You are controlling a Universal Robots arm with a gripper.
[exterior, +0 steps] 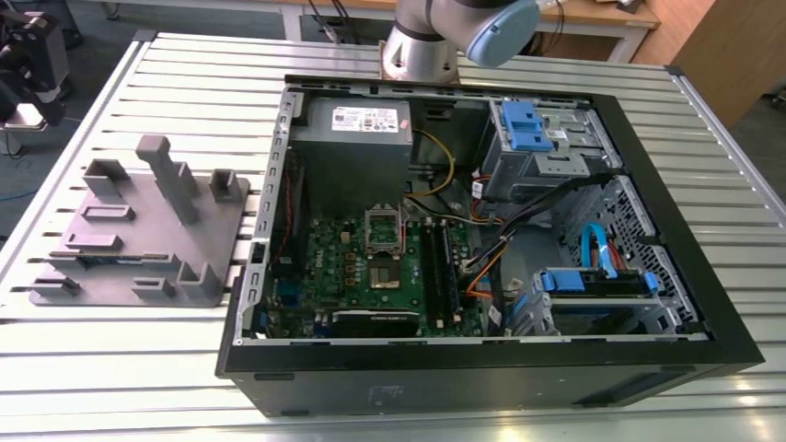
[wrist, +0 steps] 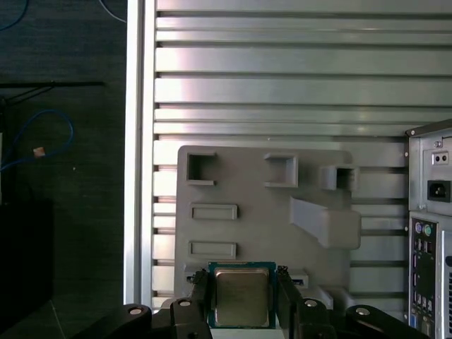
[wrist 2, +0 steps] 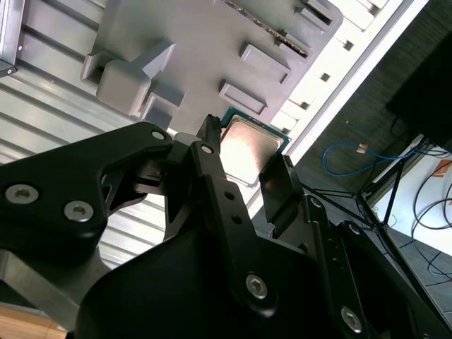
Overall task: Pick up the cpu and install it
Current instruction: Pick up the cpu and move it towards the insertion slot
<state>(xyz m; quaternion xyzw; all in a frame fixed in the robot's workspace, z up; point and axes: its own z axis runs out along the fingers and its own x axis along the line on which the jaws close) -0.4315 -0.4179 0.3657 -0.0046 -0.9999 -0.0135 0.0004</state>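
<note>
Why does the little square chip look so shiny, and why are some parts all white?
In the second wrist view, light glares off the cpu and the table edge washes out white; in the first wrist view, the table slats gleam in stripes beside a dark floor.

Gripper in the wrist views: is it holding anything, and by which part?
Yes, the gripper holds the cpu, its jaws closed on two opposite side edges, metal top bare, up over the grey plastic fixture.

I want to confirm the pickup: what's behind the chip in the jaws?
In the first wrist view, behind the chip lies the grey plastic holder on the slatted metal table. The patch of holder straight behind the chip is covered.
</note>
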